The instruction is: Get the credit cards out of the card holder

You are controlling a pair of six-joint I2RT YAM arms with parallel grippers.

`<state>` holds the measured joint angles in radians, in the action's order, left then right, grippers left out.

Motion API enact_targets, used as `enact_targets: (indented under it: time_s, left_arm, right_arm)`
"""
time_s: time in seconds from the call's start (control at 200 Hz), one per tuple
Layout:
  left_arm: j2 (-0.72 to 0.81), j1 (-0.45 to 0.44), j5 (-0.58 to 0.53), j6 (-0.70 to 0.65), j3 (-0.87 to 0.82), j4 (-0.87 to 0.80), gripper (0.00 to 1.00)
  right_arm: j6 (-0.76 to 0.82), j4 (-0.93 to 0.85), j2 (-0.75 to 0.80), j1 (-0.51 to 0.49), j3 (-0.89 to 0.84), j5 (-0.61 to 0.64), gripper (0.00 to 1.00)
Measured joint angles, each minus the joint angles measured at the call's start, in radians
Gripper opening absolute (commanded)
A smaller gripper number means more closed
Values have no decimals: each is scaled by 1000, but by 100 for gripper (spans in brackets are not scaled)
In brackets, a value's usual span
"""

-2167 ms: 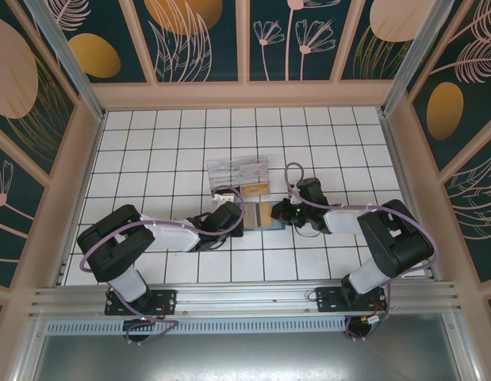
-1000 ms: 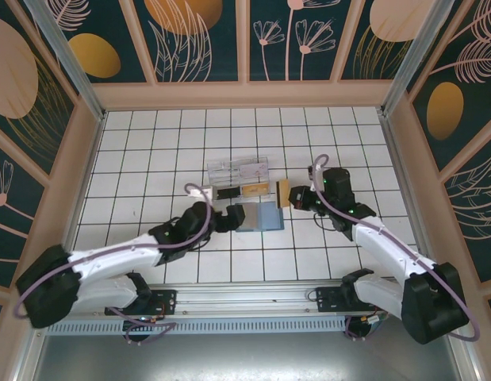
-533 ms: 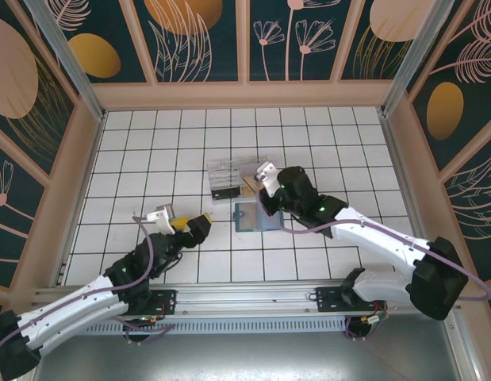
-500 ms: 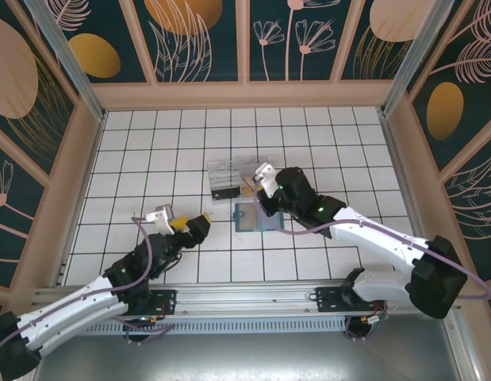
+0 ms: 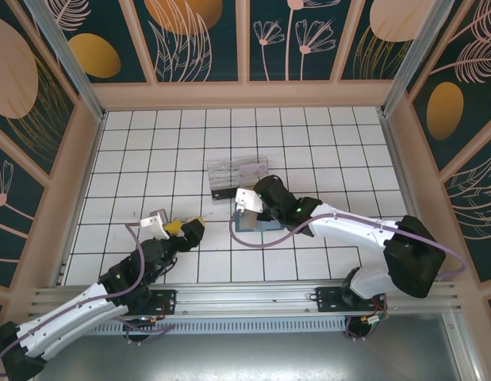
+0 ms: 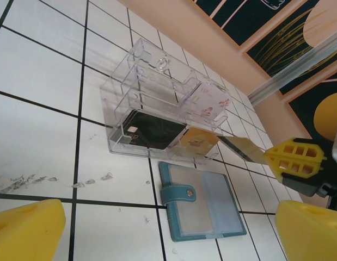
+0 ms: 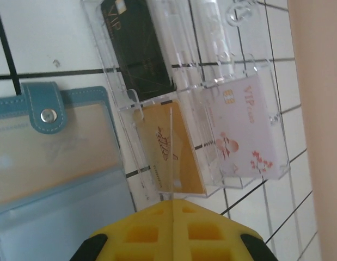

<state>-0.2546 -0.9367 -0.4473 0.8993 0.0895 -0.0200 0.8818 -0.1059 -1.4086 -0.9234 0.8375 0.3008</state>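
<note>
While the left gripper (image 5: 188, 228) is hanging well back from the work, its jaws spread as wide as they go with nothing between them, the right gripper (image 7: 171, 215) is pinching a thin card (image 6: 241, 148) edge-on between its closed yellow fingers. Compared with a second ago, the left arm is now lying withdrawn toward the near left of the tiled table (image 5: 134, 151), away from the card holder (image 6: 203, 202) whose left edge it was working at. The right arm is now reaching across to the clear box (image 6: 157, 103), having swung over from the holder's right side. This is suggesting that one card is out of the holder and is being carried to the box. There, a black card (image 7: 136, 49), a gold card (image 7: 187, 157) and a white blossom-printed card (image 7: 247, 128) are already lying in separate compartments.

In the right wrist view the held card is hovering over the gold card's compartment, though whether it is touching the box cannot be told. The card holder is lying open and flat on the tiles just in front of the box. From above, the right arm is covering much of it. Its clear sleeves are showing a pale tan tint, so it is hard to tell whether another card is sitting inside. The right wrist view is also cutting off the holder's left and lower parts.
</note>
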Motion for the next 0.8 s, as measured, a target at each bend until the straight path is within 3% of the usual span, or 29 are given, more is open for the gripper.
enact_targets:
  time_s: [0.26, 0.801]
  left_arm:
    - [0, 0, -10, 0, -6, -10, 99]
    - [30, 0, -23, -1, -6, -38, 99]
  right_arm:
    - [161, 75, -50, 10, -7, 4, 0]
    - [190, 100, -167, 58, 58, -14, 0]
